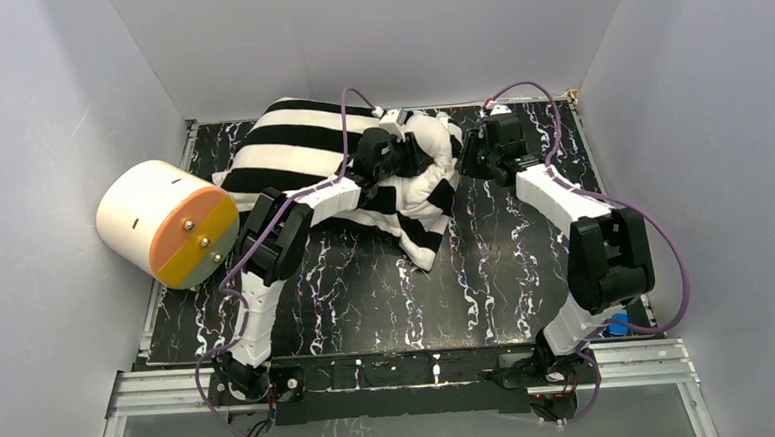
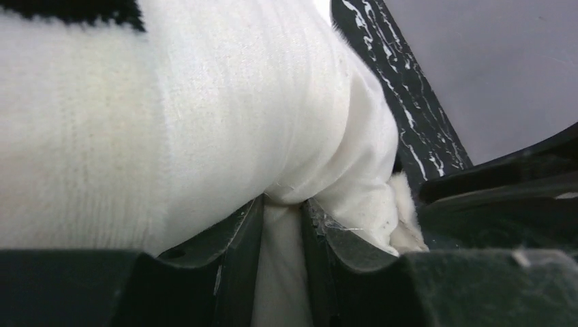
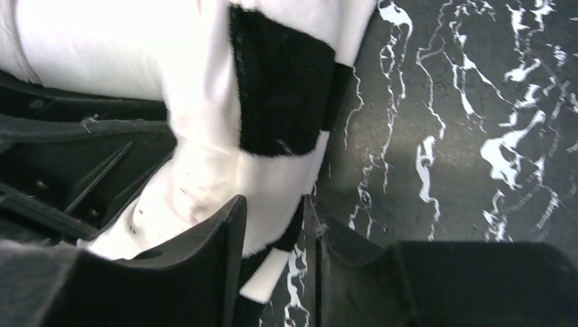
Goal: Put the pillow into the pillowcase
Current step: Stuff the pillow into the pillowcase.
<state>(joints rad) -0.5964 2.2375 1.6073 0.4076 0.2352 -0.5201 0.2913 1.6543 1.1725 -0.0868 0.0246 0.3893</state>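
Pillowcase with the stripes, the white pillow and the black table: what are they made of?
The pillowcase: looks like plush fleece; short fuzzy nap shows on the stripes.
The pillow: smoother white woven cloth, puffy, so probably soft stuffing inside.
The table: black with white veins, matte like marble; stone or printed sheet, cannot tell.

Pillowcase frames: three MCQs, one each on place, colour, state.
1. Cylinder is where? A table's left edge; B far right corner; C near right corner.
2. Pillowcase stripes? A red-white; B black-white; C blue-grey.
3. Left gripper? A open over bare table; B holding the cylinder; C shut on pillow.
A: it sits by the left edge. B: black and white bands show. C: white pillow fabric is pinched between its fingers.
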